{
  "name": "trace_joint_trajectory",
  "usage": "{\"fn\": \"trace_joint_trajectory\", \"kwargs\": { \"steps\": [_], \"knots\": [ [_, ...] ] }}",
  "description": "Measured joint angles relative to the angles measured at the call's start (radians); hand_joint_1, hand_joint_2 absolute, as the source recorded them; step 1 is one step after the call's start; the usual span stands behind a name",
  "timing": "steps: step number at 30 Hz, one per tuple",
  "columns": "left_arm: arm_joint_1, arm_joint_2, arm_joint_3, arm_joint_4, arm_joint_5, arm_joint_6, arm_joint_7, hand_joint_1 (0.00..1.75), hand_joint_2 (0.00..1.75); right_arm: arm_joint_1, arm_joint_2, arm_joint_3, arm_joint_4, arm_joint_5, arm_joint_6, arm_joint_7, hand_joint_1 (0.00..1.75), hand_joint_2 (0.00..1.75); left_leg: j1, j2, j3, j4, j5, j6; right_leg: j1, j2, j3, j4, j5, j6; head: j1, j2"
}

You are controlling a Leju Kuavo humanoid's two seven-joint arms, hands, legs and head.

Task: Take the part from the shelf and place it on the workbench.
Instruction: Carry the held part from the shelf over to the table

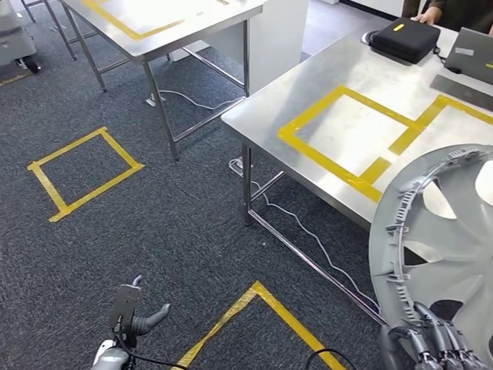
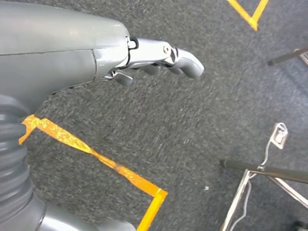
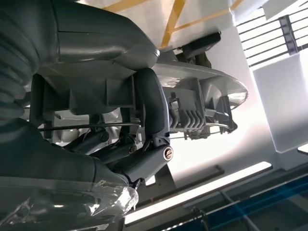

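Part in hand, tabletop just ahead!

Nearest, the right hand grips the part, a grey wheel cover, by its lower rim; the left hand hangs low over the carpet, released, fingers straight, holding nothing; beyond the part the tabletop waits with its yellow tape square; pickup looks done, placing is left; the part's far side is cut off; a person's hand sits at the tabletop's far edge.

High head view, close wrist views
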Motion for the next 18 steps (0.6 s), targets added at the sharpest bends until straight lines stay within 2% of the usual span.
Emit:
{"fn": "trace_joint_trajectory", "kwargs": {
  "steps": [2,4,5,6,7,8,9,10,11,12,14,15,16,18],
  "knots": [
    [-0.001,-0.001,-0.003,0.000,-0.001,0.000,0.000,0.00,1.75,-0.002,-0.004,0.006,0.001,0.000,-0.001,0.001,1.75,1.75,0.000,0.002,0.007,-0.006,-0.001,-0.011,0.004,0.005,0.009,-0.012,-0.008,-0.013,0.000,0.000],
    [-0.003,-0.002,-0.008,0.000,-0.004,0.001,-0.001,0.00,1.75,-0.002,-0.004,0.010,0.002,0.000,-0.001,0.004,1.75,1.75,0.001,0.002,-0.013,0.036,0.018,-0.020,0.000,0.011,0.025,-0.024,-0.015,-0.023,-0.001,0.000],
    [-0.004,-0.002,-0.010,0.000,-0.004,0.001,-0.002,0.00,1.75,-0.004,-0.005,0.012,0.002,0.000,-0.001,0.006,1.75,1.75,0.002,0.001,-0.046,0.088,0.029,-0.024,-0.002,0.012,0.036,-0.029,-0.020,-0.027,-0.002,0.000],
    [-0.004,-0.001,-0.012,0.000,-0.004,0.001,-0.003,0.00,1.75,-0.008,-0.005,0.015,0.004,0.000,-0.001,0.007,1.75,1.75,0.002,0.001,-0.095,0.154,0.033,-0.028,-0.004,0.013,0.047,-0.034,-0.026,-0.030,-0.002,0.000],
    [-0.003,0.000,-0.013,0.000,-0.002,0.000,-0.004,0.00,1.75,-0.015,-0.006,0.020,0.006,0.000,-0.001,0.008,1.75,1.75,0.003,0.001,-0.150,0.220,0.022,-0.031,-0.005,0.015,0.058,-0.037,-0.034,-0.033,-0.002,0.000],
    [-0.001,0.002,-0.014,0.000,0.000,-0.001,-0.005,0.00,1.75,-0.023,-0.006,0.027,0.009,0.000,0.000,0.009,1.75,1.75,0.003,0.001,-0.201,0.268,-0.008,-0.033,-0.006,0.018,0.071,-0.039,-0.044,-0.035,-0.002,0.000],
    [0.000,0.006,-0.014,0.000,0.002,-0.003,-0.007,0.00,1.75,-0.032,-0.007,0.034,0.013,0.000,0.001,0.011,1.75,1.75,0.003,0.001,-0.242,0.292,-0.043,-0.033,-0.006,0.022,0.085,-0.040,-0.055,-0.036,-0.003,0.000],
    [0.001,0.010,-0.014,0.000,0.003,-0.006,-0.008,0.00,1.75,-0.042,-0.008,0.043,0.020,0.000,0.003,0.015,1.75,1.75,0.003,0.001,-0.270,0.293,-0.069,-0.032,-0.006,0.026,0.103,-0.040,-0.068,-0.036,-0.002,0.000],
    [0.001,0.013,-0.014,0.000,0.003,-0.010,-0.009,0.00,1.75,-0.053,-0.009,0.052,0.027,0.000,0.006,0.019,1.75,1.75,0.003,0.001,-0.283,0.270,-0.072,-0.032,-0.006,0.029,0.123,-0.040,-0.082,-0.035,-0.002,0.000],
    [0.001,0.017,-0.014,0.000,0.003,-0.013,-0.011,0.00,1.75,-0.063,-0.010,0.060,0.035,0.000,0.009,0.023,1.75,1.75,0.003,0.001,-0.284,0.229,-0.042,-0.030,-0.007,0.030,0.144,-0.041,-0.098,-0.033,-0.002,0.000],
    [0.000,0.020,-0.014,0.001,0.004,-0.017,-0.012,0.00,1.75,-0.084,-0.013,0.076,0.050,0.000,0.012,0.029,1.75,1.75,0.004,0.001,-0.273,0.113,0.084,-0.028,-0.006,0.034,0.177,-0.041,-0.131,-0.026,-0.005,0.000],
    [-0.001,0.021,-0.014,0.001,0.004,-0.018,-0.011,0.00,1.75,-0.093,-0.016,0.082,0.056,0.000,0.012,0.031,1.75,1.75,0.004,0.002,-0.265,0.068,0.135,-0.027,-0.004,0.036,0.188,-0.044,-0.147,-0.022,-0.005,0.000],
    [-0.003,0.020,-0.014,0.001,0.004,-0.018,-0.011,0.00,1.75,-0.100,-0.019,0.089,0.061,0.000,0.012,0.035,1.75,1.75,0.004,0.002,-0.260,0.036,0.162,-0.024,-0.002,0.038,0.202,-0.048,-0.160,-0.018,-0.006,0.000],
    [-0.008,0.018,-0.014,0.001,0.003,-0.017,-0.011,0.00,1.75,-0.111,-0.026,0.101,0.070,0.000,0.013,0.048,1.75,1.75,0.006,0.002,-0.243,0.019,0.169,-0.017,-0.001,0.037,0.227,-0.058,-0.168,-0.010,-0.004,0.000]
  ]
}}
